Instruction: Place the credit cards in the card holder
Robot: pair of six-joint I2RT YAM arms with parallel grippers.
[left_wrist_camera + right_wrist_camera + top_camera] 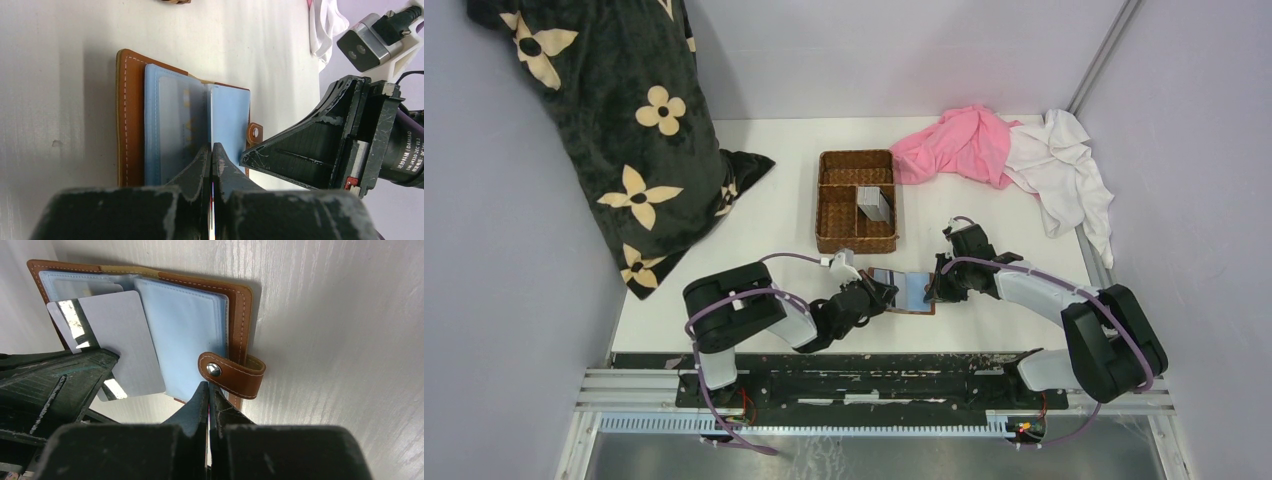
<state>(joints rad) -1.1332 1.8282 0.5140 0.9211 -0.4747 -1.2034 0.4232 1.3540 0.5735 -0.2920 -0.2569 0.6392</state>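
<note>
The brown leather card holder [911, 292] lies open on the table between my two grippers, its light-blue plastic pages [185, 335] facing up. My left gripper [210, 146] is shut on a grey credit card [120, 335], which I see edge-on in the left wrist view. The card reaches over the holder's fold and partly covers one page. My right gripper [207, 386] is shut, its tips against the edge of the other page beside the snap tab [232, 374]. More grey credit cards [876, 203] stand in the wicker basket.
The wicker basket [856, 160] with compartments sits just behind the card holder. Pink cloth [959, 145] and white cloth [1059, 165] lie at the back right. A dark flowered blanket [614, 120] fills the back left.
</note>
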